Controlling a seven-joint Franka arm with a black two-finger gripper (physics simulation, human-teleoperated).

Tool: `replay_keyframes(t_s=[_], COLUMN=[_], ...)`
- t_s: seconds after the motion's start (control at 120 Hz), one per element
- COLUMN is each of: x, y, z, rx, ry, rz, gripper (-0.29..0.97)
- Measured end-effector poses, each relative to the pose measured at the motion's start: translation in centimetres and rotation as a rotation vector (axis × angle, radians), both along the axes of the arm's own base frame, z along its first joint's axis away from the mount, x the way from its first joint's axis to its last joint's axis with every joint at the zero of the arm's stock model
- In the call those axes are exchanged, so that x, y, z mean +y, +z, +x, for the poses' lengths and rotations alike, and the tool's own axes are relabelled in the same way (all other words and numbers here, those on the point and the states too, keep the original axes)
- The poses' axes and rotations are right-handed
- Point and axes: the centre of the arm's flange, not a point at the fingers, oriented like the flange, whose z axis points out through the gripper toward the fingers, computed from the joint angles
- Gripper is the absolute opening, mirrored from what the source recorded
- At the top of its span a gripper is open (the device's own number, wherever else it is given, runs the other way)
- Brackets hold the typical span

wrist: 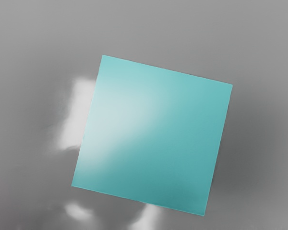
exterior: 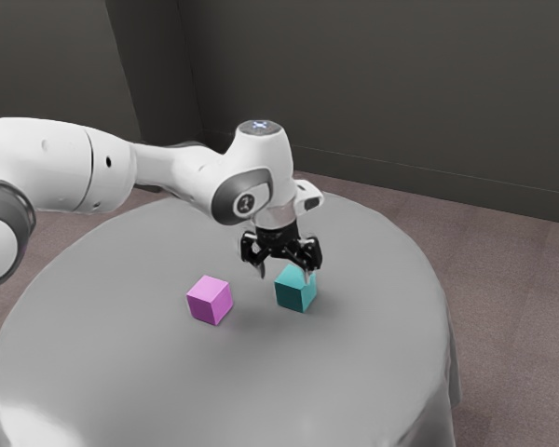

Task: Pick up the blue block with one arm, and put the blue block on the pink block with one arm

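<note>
The blue block [exterior: 295, 290] is a teal cube resting on the round grey table [exterior: 354, 372], right of centre. My black gripper [exterior: 282, 270] hovers just above it with its fingers spread open, one fingertip near the block's top edge and the other off its left side. Nothing is held. In the wrist view the blue block's top face [wrist: 151, 136] lies directly under my hand, slightly rotated. The pink block [exterior: 210, 299] sits on the table to the exterior view's left of the blue one, about a block's width away.
The table's curved edge [exterior: 443, 298] drops off at the exterior view's right, with brown floor beyond. Dark walls stand behind. My white arm [exterior: 121, 172] reaches in from the exterior view's left over the table's back.
</note>
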Motion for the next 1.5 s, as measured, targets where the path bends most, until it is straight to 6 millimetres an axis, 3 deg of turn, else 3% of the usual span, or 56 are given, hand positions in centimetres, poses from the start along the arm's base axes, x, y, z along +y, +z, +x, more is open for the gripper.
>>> replay_keyframes(t_s=[0.117,0.292,0.717,1.5], x=[-1.3,-0.5,-0.6,-0.3], y=[-1.0,-0.8,-2.2,-4.2], z=[0.7,2.1,2.4,2.8], rx=[0.004,-0.017,-0.046,-0.102], ry=[-0.027,-0.063,-0.183,-0.236], rz=[0.000,0.030,0.062,0.067], gripper=[0.68,0.68,0.68,0.68])
